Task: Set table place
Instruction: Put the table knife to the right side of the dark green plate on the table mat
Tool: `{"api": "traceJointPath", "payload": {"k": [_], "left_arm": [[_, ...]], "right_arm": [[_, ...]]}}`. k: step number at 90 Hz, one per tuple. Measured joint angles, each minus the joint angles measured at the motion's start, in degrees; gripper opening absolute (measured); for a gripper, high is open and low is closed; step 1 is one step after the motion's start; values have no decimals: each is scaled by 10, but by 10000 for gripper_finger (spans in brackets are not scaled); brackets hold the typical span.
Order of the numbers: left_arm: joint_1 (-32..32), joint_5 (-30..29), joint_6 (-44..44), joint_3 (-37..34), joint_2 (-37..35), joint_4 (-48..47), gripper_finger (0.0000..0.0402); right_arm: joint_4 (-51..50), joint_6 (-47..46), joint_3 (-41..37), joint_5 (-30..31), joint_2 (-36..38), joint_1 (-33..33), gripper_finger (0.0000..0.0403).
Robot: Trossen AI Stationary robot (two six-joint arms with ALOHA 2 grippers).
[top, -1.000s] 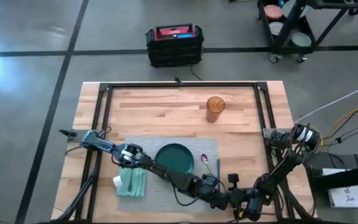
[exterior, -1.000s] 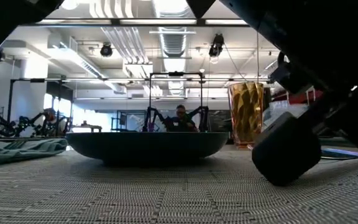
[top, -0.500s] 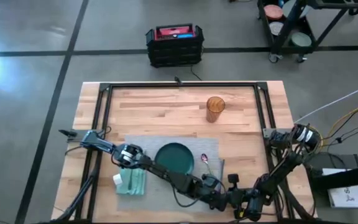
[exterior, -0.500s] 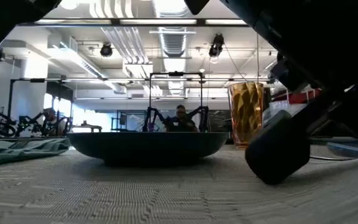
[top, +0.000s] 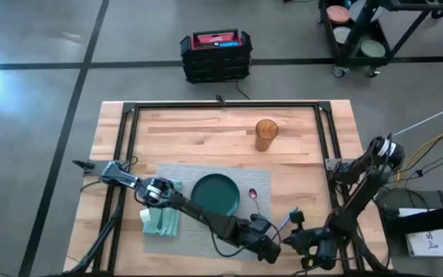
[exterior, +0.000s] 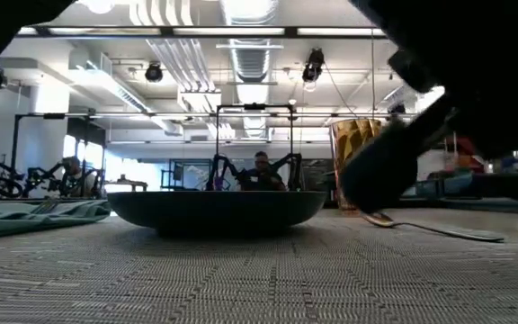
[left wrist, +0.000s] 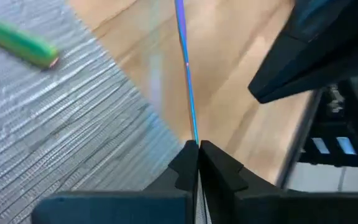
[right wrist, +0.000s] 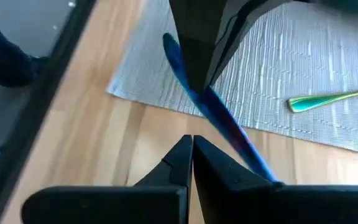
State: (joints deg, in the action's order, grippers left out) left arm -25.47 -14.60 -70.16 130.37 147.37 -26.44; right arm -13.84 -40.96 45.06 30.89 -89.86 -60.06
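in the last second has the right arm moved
Yes. In the high view its elbow swung up and away from the placemat, toward the table's right edge.

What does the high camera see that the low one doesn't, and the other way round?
Only the high view: the box on the floor, the whole table, and both arms, with the left gripper and right gripper close together by the mat's front right corner. The left one pinches a thin blue utensil.
Only the low view: a person far behind and ceiling lights.
Both: the plate, cup, spoon, napkin and mat.
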Motion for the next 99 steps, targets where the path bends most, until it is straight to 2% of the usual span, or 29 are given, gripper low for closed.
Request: {"api": "traceJointPath", "payload": {"k": [29,53,63,85,99], "left_arm": [[-3,0,62,1,-23,-11,0],[-3,0,112,1,-43,-18,0],[-3,0,125,2,-47,-25,0],[-3,0,140,2,-48,-25,0],[-3,1,142,2,-48,-25,0]], "right_arm": [[-77,9,1,-3,117,-13,0],[-154,0,1,-57,158,-9,7],[-160,-15,-2,-88,139,-4,43],[-161,5,-3,-87,74,28,157],[-148,40,-3,-108,45,54,196]]}}
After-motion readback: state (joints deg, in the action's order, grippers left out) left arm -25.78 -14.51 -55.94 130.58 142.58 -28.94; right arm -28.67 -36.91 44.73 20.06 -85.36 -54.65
